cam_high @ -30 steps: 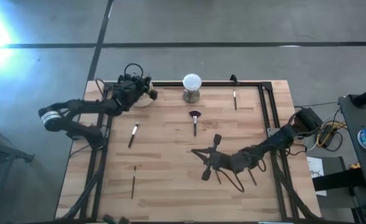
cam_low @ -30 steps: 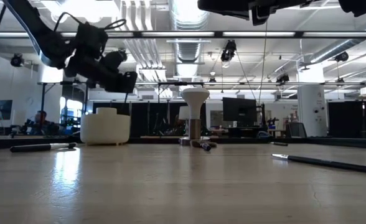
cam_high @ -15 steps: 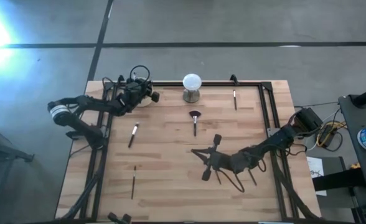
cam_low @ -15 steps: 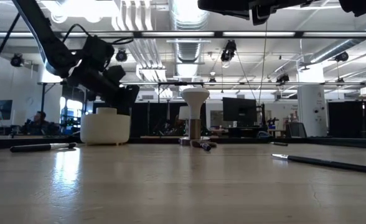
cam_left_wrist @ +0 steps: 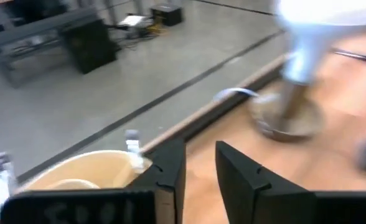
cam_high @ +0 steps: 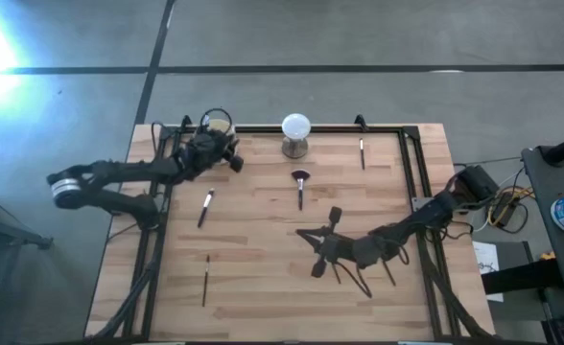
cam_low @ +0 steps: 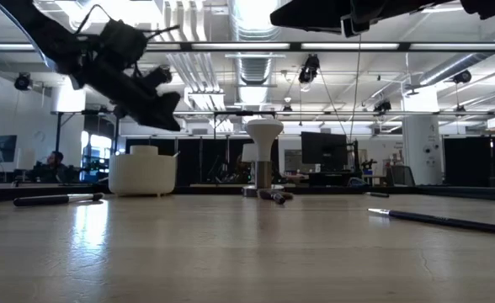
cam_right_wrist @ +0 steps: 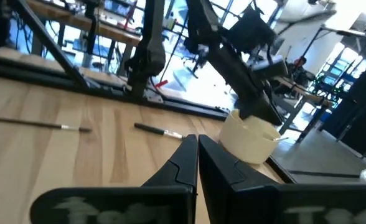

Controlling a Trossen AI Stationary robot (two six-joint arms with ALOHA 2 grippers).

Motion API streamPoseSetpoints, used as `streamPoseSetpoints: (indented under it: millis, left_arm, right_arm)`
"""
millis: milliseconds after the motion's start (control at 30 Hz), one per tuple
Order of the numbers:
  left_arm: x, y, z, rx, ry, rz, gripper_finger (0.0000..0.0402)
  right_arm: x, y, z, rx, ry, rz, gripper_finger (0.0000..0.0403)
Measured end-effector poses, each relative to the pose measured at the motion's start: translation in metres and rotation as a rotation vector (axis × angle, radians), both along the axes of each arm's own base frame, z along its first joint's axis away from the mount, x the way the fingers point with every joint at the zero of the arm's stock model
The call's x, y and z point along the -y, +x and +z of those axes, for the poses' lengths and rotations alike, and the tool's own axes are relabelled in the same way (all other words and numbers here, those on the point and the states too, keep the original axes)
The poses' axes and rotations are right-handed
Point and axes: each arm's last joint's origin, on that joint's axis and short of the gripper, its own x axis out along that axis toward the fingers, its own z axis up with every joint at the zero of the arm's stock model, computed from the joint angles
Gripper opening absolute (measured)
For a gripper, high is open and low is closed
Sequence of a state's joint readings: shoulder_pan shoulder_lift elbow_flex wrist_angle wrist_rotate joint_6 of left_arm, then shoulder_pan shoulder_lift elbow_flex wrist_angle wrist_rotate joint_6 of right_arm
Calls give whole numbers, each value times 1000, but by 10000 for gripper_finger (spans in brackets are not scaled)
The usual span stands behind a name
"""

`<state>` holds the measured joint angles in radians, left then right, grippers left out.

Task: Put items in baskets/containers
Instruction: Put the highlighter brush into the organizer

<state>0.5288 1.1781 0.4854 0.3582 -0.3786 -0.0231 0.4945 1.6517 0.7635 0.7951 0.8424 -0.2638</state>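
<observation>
The cream cup (cam_low: pixel 142 172) stands at the table's far left corner, with brush tips (cam_left_wrist: pixel 132 142) sticking up out of it. In the left wrist view the cup's rim (cam_left_wrist: pixel 77 171) shows just behind the fingers. My left gripper (cam_high: pixel 234 163) (cam_low: pixel 170 122) (cam_left_wrist: pixel 200 165) hangs over the cup, open and empty, facing the ball stand. Several brushes lie flat on the wood: one (cam_high: pixel 205 206) near the left edge, one (cam_high: pixel 205 279) nearer, a fan brush (cam_high: pixel 299 187) mid-table, and one (cam_high: pixel 362 151) far right. My right gripper (cam_high: pixel 322 247) (cam_right_wrist: pixel 197 146) waits shut above mid-table.
A white ball on a metallic stand (cam_high: pixel 295 134) (cam_low: pixel 264 156) sits at the far edge, right of the cup. A dark frame rail (cam_high: pixel 320 127) runs along the far edge and down both sides. Bare wood lies between the scattered brushes.
My left gripper has dipped toward the cup and then risen again above it. It has also shifted a little toward the near edge. The cup has stayed where it was.
</observation>
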Motion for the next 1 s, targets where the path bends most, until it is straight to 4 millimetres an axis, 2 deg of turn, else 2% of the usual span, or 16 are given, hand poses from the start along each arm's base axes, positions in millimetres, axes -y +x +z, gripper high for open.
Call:
streamPoseSetpoints:
  millis: [100,200,300,433,633,833,1000]
  left_arm:
    - [29,4,4,32,-7,-115,54]
    - [60,7,-1,70,-3,-249,33]
    - [88,6,-11,135,-1,-373,17]
    - [111,-2,-31,234,5,-480,5]
    - [119,-14,-49,321,-11,-512,0]
    - [119,-8,-54,306,-28,-508,0]
    - [119,-1,-55,287,-34,-507,0]
  right_arm:
    - [1,-4,2,-20,14,-31,8]
    - [2,-11,4,-55,40,-68,8]
    - [5,-19,3,-111,108,-91,8]
    - [13,-34,-1,-194,227,-158,8]
    - [27,-59,-9,-292,371,-308,9]
    - [46,-80,-21,-364,470,-524,9]
    - [64,-75,-31,-387,557,-631,23]
